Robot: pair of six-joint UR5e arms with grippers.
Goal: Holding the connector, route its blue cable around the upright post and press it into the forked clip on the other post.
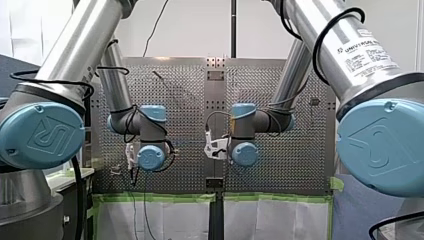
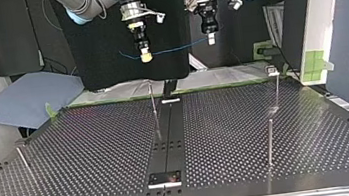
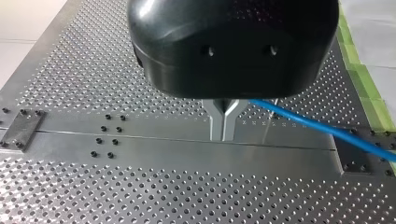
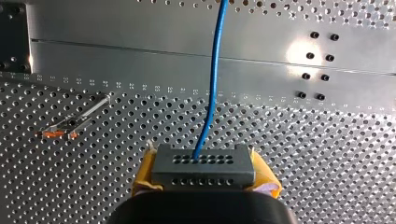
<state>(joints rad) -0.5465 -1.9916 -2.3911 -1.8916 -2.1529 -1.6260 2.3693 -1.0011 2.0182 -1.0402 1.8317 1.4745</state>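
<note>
My right gripper [image 2: 145, 57] clamps the connector [image 4: 203, 167], my left gripper [image 3: 223, 130] pinches the cable [image 3: 317, 125]; advise holding it taut rounding the post [image 2: 154, 110].

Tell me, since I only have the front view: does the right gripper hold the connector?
Observer: Yes. In the right wrist view the connector sits clamped between the right gripper's yellow pads.
Operator: Where does the cable go from there?
Observer: In the top view the cable runs across to the left gripper.
Operator: Is it round a post yet?
Observer: No. It hangs higher than the nearest post and does not touch it.
</note>
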